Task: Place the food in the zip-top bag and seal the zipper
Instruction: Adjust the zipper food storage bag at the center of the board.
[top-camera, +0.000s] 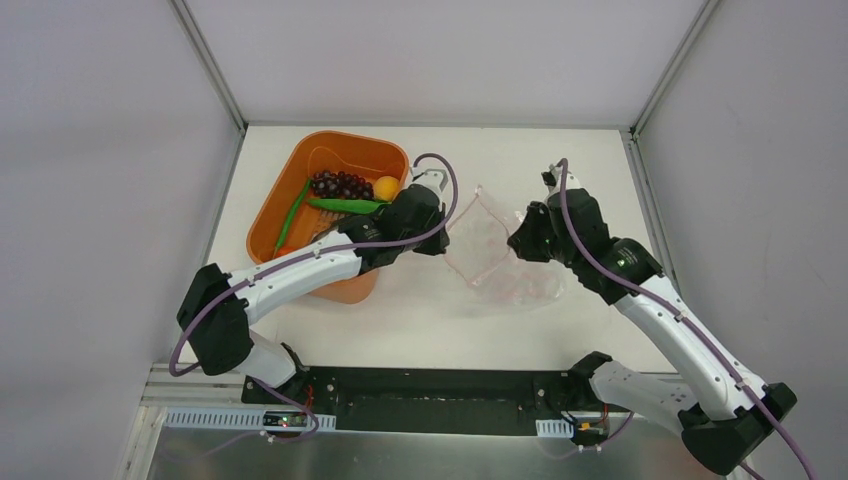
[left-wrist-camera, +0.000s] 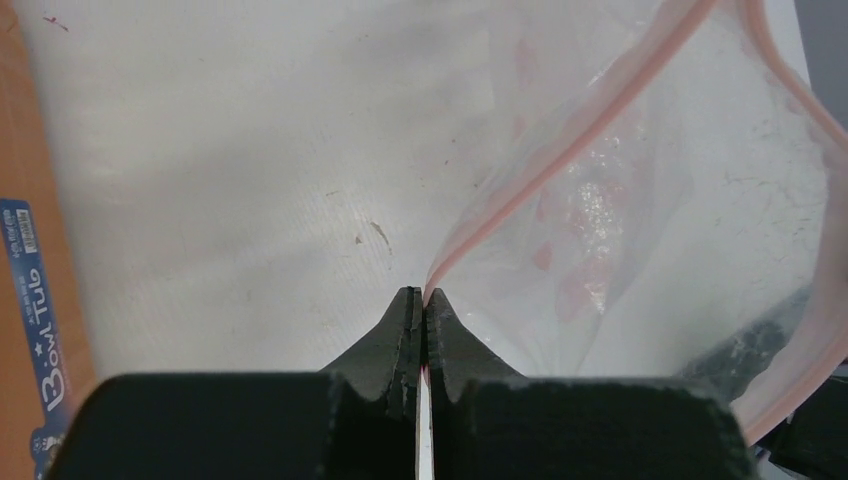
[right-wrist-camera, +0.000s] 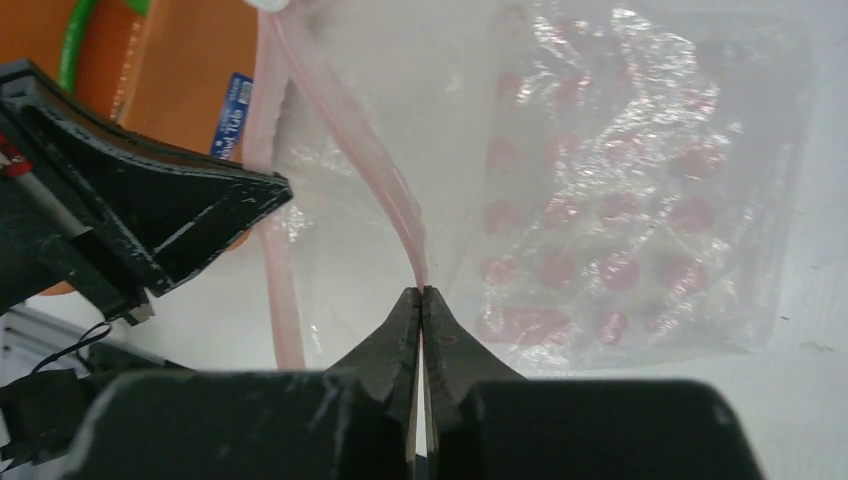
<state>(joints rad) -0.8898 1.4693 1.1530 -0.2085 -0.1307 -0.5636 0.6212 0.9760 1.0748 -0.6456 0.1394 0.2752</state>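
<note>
One clear zip-top bag sits mid-table, its mouth spread between two grippers. The left gripper is clenched on the pink zipper at the bag's nine o'clock side. The right gripper pinches the same strip at three o'clock. One orange basket stands at the bag's nine o'clock, showing one grape bunch, one orange fruit and two green pods. The left arm hides the basket's near corner.

Zip-top bag spread between left gripper and right gripper, one at each side; grape bunch, green pods, orange fruit in orange basket
</note>
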